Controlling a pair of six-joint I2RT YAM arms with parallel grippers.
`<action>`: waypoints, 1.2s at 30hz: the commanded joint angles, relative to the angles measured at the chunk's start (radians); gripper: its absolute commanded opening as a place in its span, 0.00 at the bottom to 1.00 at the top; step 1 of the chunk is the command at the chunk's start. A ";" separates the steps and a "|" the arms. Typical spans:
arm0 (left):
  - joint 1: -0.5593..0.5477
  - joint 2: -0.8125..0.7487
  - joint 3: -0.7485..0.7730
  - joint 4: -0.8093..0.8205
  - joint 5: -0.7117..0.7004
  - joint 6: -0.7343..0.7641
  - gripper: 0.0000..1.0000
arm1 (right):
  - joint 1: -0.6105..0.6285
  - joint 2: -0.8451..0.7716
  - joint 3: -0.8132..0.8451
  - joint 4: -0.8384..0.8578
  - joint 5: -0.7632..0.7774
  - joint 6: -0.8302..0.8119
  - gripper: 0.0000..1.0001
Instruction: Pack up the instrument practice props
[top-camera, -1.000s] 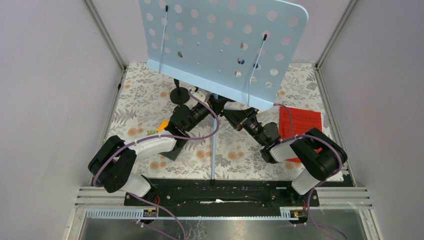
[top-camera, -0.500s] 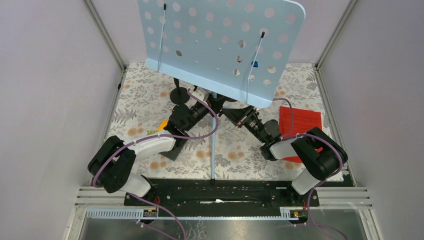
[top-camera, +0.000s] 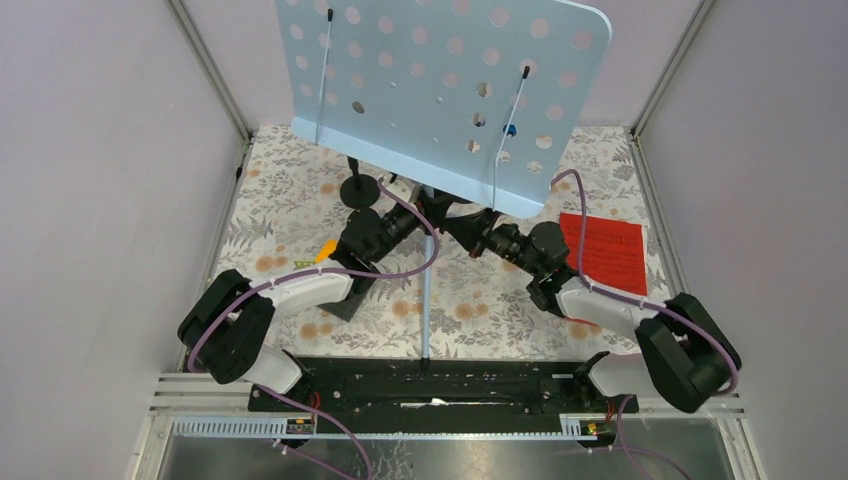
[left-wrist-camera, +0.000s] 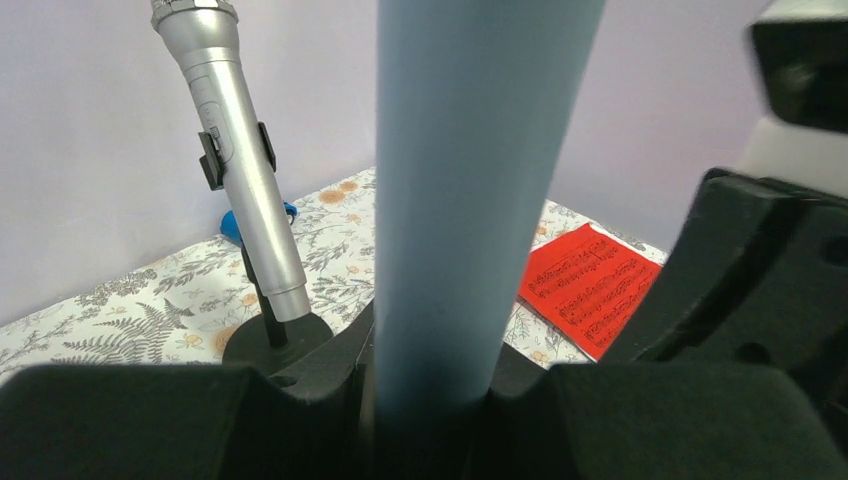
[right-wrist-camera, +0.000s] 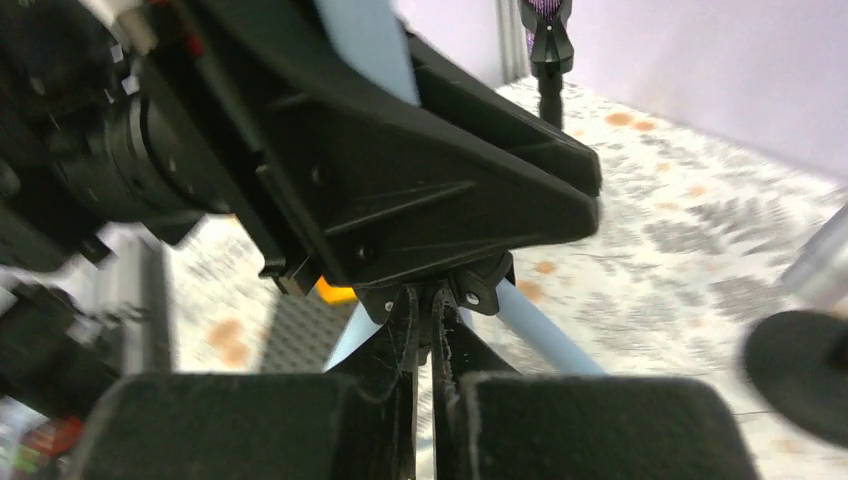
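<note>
Between the black pads of the left gripper (left-wrist-camera: 430, 400), clenched tight from both sides: the pale-blue pole (left-wrist-camera: 470, 180) of the sheet-music holder (top-camera: 440, 90). Stands near the middle of the floral table (top-camera: 280, 200), a little toward the far side, with the pole upright and the long axis vertical. Carries on top a broad pale-blue plate with round holes and two thin wire arms, tilted with its face toward the near side, and leaves the right gripper's tips in view from above. Meets the right gripper (right-wrist-camera: 432, 400) low down, under the black tripod hub: pads drawn almost together with thin black struts in the narrow gap, but cannot tell if truly pinching them. Beyond the pole, a silver microphone (left-wrist-camera: 240, 170), nearly upright, head up, clipped in a black round-based mount (left-wrist-camera: 275, 340). To the right, flat on the cloth and well apart from the pole, a red music sheet (top-camera: 602, 250) with black notes.
</note>
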 joint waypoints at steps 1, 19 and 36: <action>0.010 0.091 -0.030 -0.283 -0.050 -0.147 0.00 | 0.106 -0.105 0.077 -0.466 -0.174 -0.556 0.00; 0.009 0.106 -0.020 -0.289 -0.064 -0.146 0.00 | 0.481 -0.129 0.012 -0.911 0.578 -1.525 0.23; 0.010 0.113 -0.015 -0.295 -0.061 -0.150 0.00 | 0.513 -0.626 -0.331 -0.228 0.915 -0.298 0.93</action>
